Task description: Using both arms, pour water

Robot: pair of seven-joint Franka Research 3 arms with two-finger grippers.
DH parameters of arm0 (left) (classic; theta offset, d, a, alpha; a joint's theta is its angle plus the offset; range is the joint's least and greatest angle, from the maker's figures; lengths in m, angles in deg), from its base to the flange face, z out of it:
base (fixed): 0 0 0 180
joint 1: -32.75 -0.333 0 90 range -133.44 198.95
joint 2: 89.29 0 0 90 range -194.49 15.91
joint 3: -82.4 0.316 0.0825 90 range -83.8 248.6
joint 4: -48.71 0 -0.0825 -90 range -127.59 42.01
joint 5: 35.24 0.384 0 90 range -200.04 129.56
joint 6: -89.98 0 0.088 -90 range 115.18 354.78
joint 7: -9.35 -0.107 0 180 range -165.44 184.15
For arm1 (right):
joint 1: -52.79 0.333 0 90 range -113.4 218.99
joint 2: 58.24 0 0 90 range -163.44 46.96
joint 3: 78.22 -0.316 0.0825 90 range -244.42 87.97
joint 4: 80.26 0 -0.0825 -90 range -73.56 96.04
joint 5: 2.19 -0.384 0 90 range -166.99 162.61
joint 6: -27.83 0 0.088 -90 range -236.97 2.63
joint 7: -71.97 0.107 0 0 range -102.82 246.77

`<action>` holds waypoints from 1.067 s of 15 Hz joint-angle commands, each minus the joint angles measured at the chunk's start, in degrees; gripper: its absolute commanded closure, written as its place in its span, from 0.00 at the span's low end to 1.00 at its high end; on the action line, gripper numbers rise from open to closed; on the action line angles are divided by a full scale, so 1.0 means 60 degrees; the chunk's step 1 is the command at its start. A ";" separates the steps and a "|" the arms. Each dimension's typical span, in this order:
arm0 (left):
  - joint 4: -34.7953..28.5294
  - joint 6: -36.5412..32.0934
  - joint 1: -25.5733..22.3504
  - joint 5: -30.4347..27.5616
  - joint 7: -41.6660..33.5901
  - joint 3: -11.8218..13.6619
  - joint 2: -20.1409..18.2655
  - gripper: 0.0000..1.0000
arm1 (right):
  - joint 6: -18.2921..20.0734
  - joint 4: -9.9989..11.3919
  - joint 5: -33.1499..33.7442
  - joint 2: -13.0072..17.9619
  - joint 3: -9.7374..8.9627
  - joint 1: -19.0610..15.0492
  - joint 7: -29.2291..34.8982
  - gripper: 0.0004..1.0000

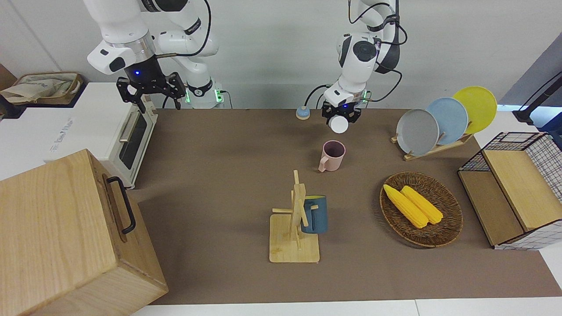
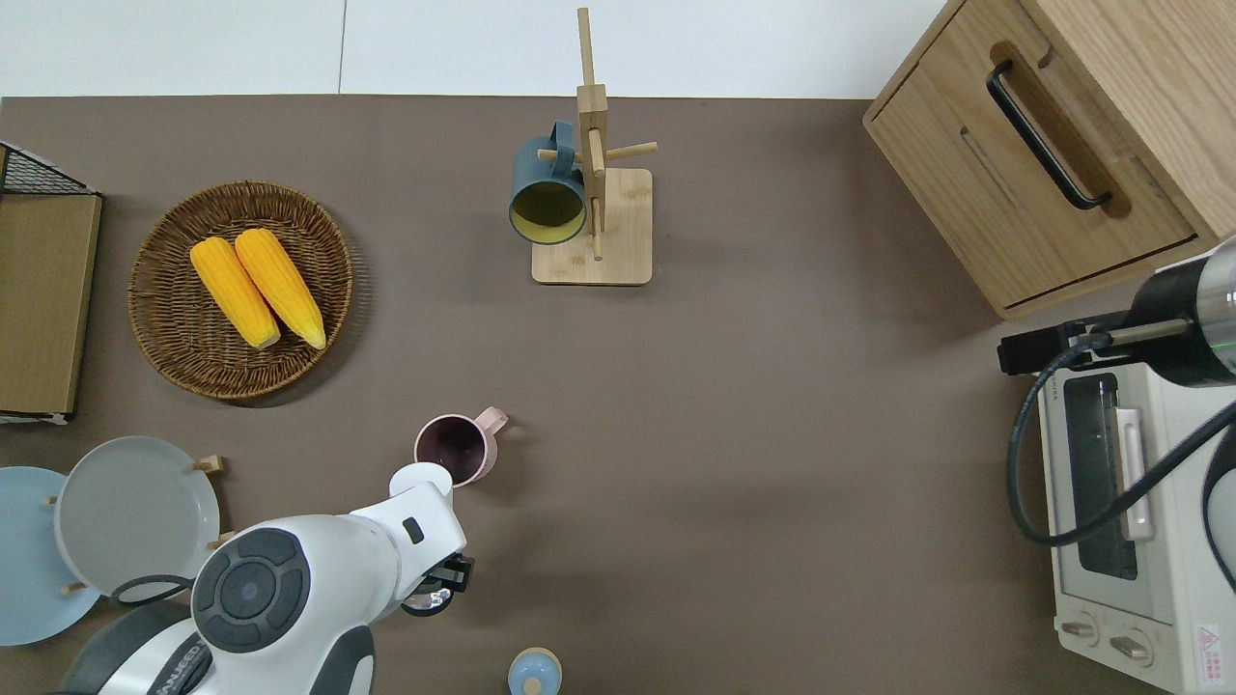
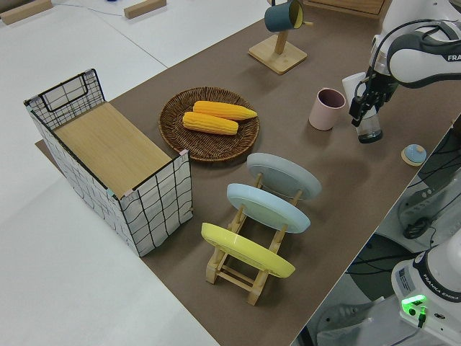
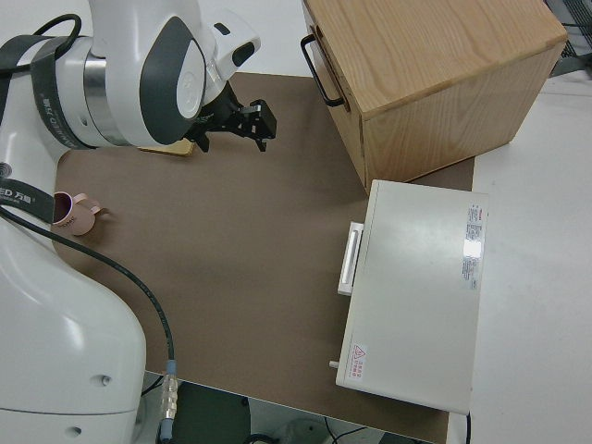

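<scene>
A brown mat covers the desk (image 1: pixel 228 145) against a pale wall. The left claw (image 1: pixel 340 116) is clamped on a tilted white bottle (image 1: pixel 339 124) beside the pink mug (image 1: pixel 332 156). The right claw (image 1: pixel 151 87), fingers apart, is parked

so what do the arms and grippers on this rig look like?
Two glossy white jointed arms with dark grey joint caps and black cables looped along them. The left arm shows a round dark cap with concentric rings. The right arm has a silver wrist band. Each ends in a black two-finger gripper: left gripper, right gripper, with a blue light above it.
</scene>
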 commanded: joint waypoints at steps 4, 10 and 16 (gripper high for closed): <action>0.1017 -0.0483 -0.0048 0.0227 0.0096 0.0111 0.0979 0.98 | 0.0028 -0.0016 -0.0240 0.0047 0.0011 -0.0035 -0.0161 0.01; 0.1251 -0.1259 -0.0194 0.0593 0.0067 0.0155 0.1199 1.00 | 0.0028 -0.0016 -0.0240 0.0047 -0.0003 -0.0035 -0.0161 0.01; 0.2041 -0.2225 -0.0400 0.0711 0.0096 0.0155 0.1842 1.00 | 0.0028 -0.0016 -0.0240 0.0047 -0.0003 -0.0020 -0.0161 0.01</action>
